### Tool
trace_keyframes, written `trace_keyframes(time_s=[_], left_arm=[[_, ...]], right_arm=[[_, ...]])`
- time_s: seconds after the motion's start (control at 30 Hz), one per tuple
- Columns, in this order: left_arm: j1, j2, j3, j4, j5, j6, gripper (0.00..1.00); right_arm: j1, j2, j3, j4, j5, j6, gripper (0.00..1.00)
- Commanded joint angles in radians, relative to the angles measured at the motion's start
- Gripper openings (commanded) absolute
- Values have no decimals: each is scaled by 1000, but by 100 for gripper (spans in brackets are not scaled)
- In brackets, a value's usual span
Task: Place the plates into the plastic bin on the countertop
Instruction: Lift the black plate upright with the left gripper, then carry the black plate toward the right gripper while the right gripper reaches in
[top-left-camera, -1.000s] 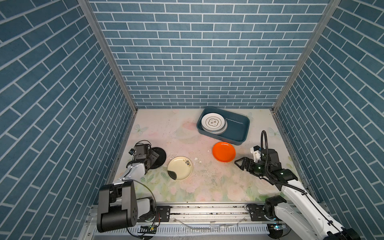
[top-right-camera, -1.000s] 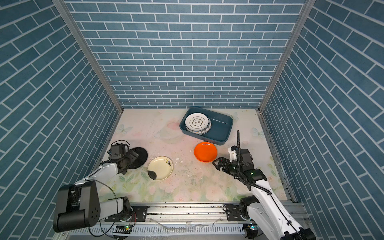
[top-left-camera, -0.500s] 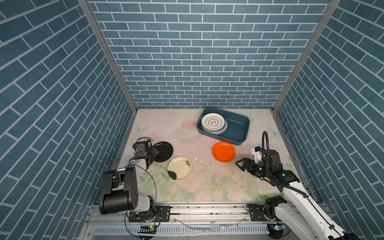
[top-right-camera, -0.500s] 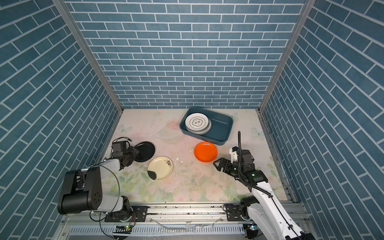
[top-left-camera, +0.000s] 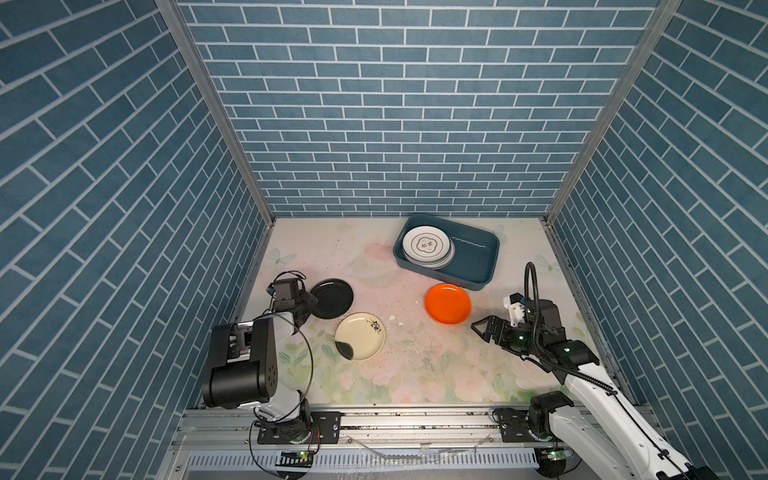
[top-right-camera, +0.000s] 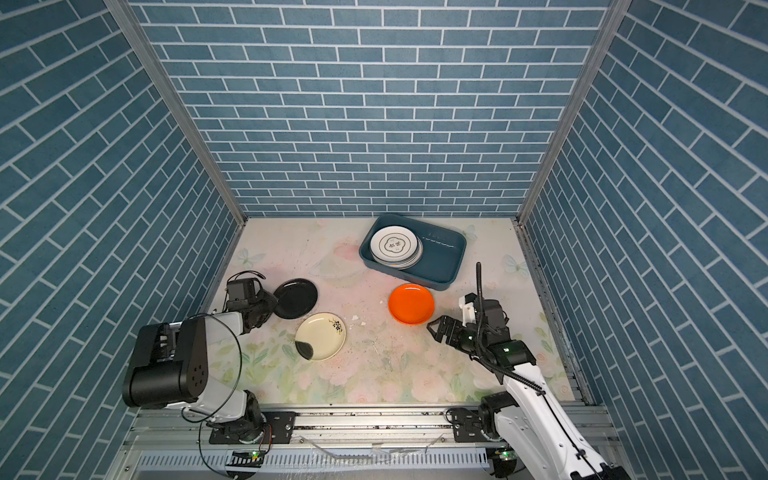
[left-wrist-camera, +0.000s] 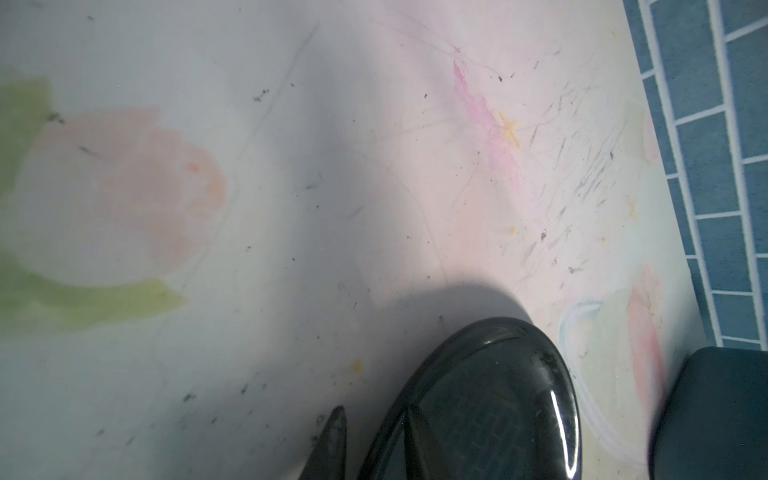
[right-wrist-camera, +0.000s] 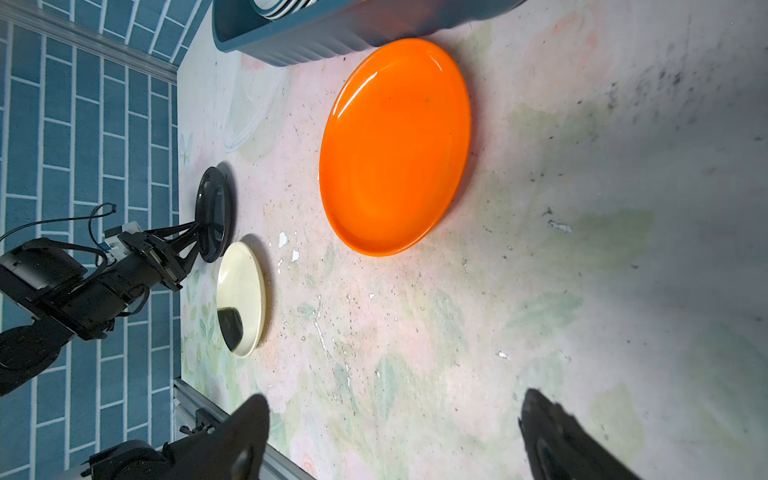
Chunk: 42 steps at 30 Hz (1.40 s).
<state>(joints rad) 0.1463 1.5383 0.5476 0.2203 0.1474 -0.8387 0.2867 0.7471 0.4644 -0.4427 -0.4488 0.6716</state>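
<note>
A black plate (top-left-camera: 334, 297) (top-right-camera: 297, 298) lies on the countertop (top-left-camera: 415, 365) at the left. My left gripper (top-left-camera: 309, 305) (left-wrist-camera: 374, 409) is closing on its near rim, one finger inside the plate (left-wrist-camera: 498, 395) and one outside. A cream plate (top-left-camera: 360, 336) with a dark smear lies just in front of it. An orange plate (top-left-camera: 448, 303) (right-wrist-camera: 395, 145) lies in front of the plastic bin (top-left-camera: 473, 259). In the bin's left half is a stack of plates (top-left-camera: 426, 246), a clover outline on top. My right gripper (top-left-camera: 478, 330) (right-wrist-camera: 392, 397) hovers open, right of the orange plate and short of it.
Blue brick walls close in the left, back and right. A metal rail (top-left-camera: 415, 419) runs along the front edge. Small white chips (top-left-camera: 395, 321) and dark specks lie between the cream and orange plates. The bin's right half (top-right-camera: 442, 253) holds nothing.
My left gripper's jaws are closing from wide apart onto the black plate's rim. The plate has slid a little toward the back right. The right arm has not moved.
</note>
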Motion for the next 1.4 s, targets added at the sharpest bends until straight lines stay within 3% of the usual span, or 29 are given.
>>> trace_keyframes(time_s=[0.0, 0.4, 0.6, 0.9, 1.1, 1.37], left_arm=[[1, 47, -13, -133, 15, 7, 18], [0, 16, 20, -187, 21, 34, 0], [0, -99, 30, -256, 29, 54, 0], [-22, -301, 94, -397, 141, 90, 0], [-130, -423, 115, -436, 164, 57, 0], [-391, -483, 210, -467, 56, 9, 0]], right_arm=[[-4, -13, 23, -25, 19, -33, 95], [-5, -15, 22, -22, 7, -32, 95], [-6, -15, 36, -6, -28, -6, 95], [-6, 2, 14, 114, -90, 83, 93], [-4, 58, -17, 274, -169, 182, 93], [18, 113, 13, 424, -211, 268, 86]])
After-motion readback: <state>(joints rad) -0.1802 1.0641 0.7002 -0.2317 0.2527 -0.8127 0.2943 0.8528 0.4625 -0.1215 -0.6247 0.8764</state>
